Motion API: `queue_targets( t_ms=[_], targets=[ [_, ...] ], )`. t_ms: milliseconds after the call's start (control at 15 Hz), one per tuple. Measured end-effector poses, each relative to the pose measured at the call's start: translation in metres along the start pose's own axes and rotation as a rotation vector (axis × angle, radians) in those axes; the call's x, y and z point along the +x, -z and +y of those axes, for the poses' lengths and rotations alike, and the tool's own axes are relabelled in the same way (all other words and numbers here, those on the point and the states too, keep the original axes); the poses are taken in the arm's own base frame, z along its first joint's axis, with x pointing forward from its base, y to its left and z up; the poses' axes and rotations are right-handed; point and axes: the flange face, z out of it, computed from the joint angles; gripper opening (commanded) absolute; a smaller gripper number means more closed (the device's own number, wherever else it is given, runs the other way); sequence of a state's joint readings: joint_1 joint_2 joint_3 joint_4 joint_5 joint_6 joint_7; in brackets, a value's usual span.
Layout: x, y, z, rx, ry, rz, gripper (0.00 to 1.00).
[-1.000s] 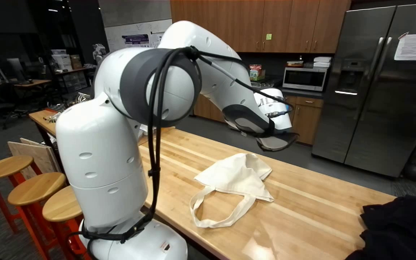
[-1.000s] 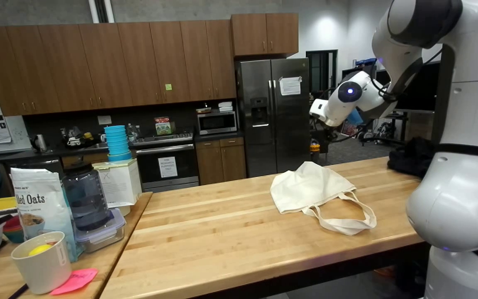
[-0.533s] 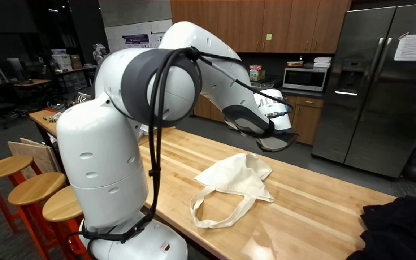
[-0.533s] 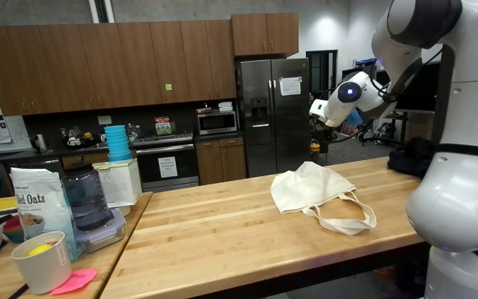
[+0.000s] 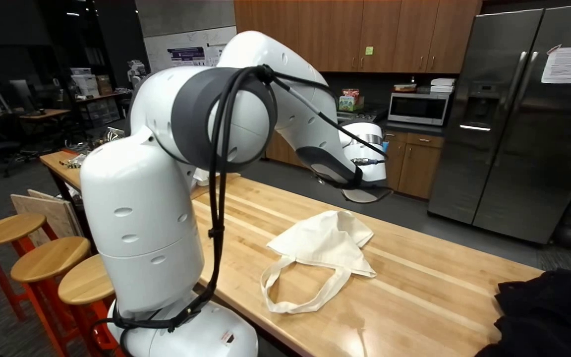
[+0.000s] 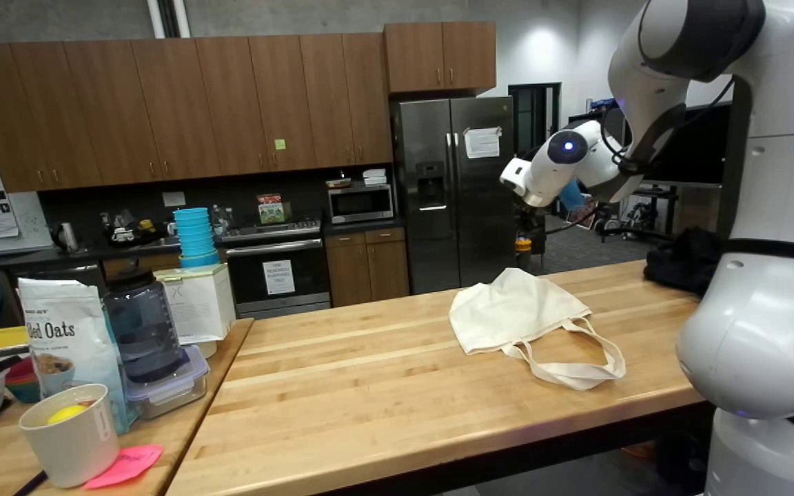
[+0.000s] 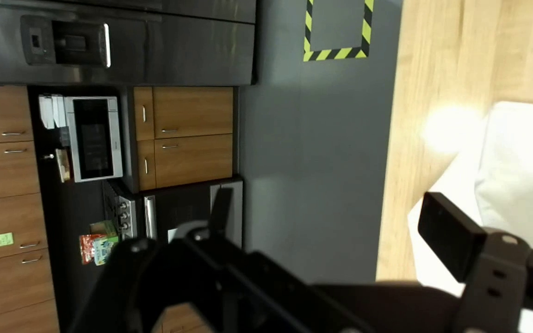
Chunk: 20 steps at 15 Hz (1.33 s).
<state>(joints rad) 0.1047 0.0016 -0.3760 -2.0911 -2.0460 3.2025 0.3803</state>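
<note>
Runs in the wrist view from a microwave (image 7: 95,138) at nine o'clock and a refrigerator (image 7: 183,51) at ten, over grey floor (image 7: 312,152), to the gripper (image 7: 336,224), with jaws spread wide apart and gripping nothing. Ends there at a cream tote bag (image 7: 518,185), at three o'clock from the gripper, lying on the wooden table (image 7: 437,69) and partly hidden behind a dark finger (image 7: 451,236). Begins in an exterior view at eight o'clock with a pale cup (image 6: 69,441) in front of an oats pouch (image 6: 69,334), then passes a dark lidded jar (image 6: 143,337) and a white box (image 6: 197,303). Reaches the bag, slack and creased, at six o'clock from the gripper and apart from it, before stopping toward three o'clock at heaped dark cloth (image 6: 679,265). Starts in an exterior view with orange-legged stools (image 5: 50,258) at eight o'clock, passes the white arm (image 5: 139,213), and comes to the straps (image 5: 285,307), looped on the table at seven o'clock from the body of the bag. Shows the bag at seven o'clock from the gripper, below and not touching.
</note>
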Motion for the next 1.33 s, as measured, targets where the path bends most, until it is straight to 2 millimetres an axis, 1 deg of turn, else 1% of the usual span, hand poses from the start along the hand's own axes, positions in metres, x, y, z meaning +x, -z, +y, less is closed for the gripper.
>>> queue_targets(
  t_ms=[200,333,1333],
  targets=[
    [0.014,-0.003,-0.022,0.06,-0.059,0.033,1.0],
    [0.019,-0.003,-0.032,0.081,-0.061,0.041,1.0],
    [0.02,-0.003,-0.033,0.084,-0.062,0.042,1.0]
  ],
)
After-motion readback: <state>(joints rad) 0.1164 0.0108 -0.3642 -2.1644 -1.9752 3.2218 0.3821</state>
